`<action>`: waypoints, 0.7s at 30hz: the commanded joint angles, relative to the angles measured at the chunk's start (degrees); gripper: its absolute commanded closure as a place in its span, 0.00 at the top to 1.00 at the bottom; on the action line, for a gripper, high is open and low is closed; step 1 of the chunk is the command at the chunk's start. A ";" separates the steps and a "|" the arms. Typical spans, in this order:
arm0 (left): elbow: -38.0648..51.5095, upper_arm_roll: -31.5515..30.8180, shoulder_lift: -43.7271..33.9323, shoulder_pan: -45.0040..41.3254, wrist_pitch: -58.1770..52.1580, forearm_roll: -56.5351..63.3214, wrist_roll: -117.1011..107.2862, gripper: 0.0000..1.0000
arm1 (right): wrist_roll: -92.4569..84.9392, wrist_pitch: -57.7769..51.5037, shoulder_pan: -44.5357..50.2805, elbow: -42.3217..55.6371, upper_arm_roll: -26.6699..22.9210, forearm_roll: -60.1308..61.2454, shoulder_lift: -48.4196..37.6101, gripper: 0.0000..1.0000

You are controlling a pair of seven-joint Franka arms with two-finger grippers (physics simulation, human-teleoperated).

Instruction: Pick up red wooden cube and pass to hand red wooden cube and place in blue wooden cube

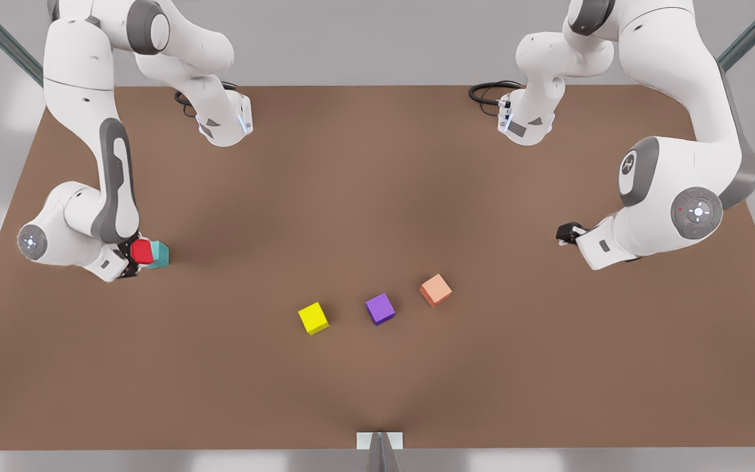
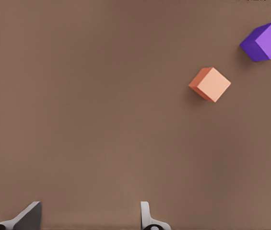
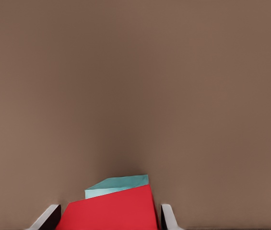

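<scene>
From the front view, the right gripper [image 1: 136, 257] sits low over the table [image 1: 377, 196] close to the edge at the front view's left, its jaws clamped on the red wooden cube [image 1: 142, 252]. The blue wooden cube [image 1: 160, 255] lies just beyond the red one, toward the table's middle, and the two overlap so closely I cannot tell whether they touch. The left gripper [image 1: 564, 233] waits near the opposite edge, well apart from both. In the middle, toward the near edge, stand a yellow cube [image 1: 313, 318], a purple cube [image 1: 380, 308] and a salmon-orange cube [image 1: 436, 290], all far from the drop spot.

The left wrist view shows the left gripper's fingers [image 2: 147, 218] spread apart with nothing between them, bare table ahead, and the salmon-orange and purple cubes off to one side.

In the right wrist view the red cube fills the gap between the fingers [image 3: 169, 218], and the teal top of the blue cube [image 3: 118, 186] peeks out directly past it. The placement, I'd judge, hangs on carrying red slightly forward until it is square over blue; there is open table all round.
</scene>
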 commanded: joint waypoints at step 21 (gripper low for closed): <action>-0.15 0.00 0.55 0.39 -0.52 -0.12 -7.64 1.00 | 0.87 17.95 0.63 -10.83 -1.08 -0.94 -2.22 0.94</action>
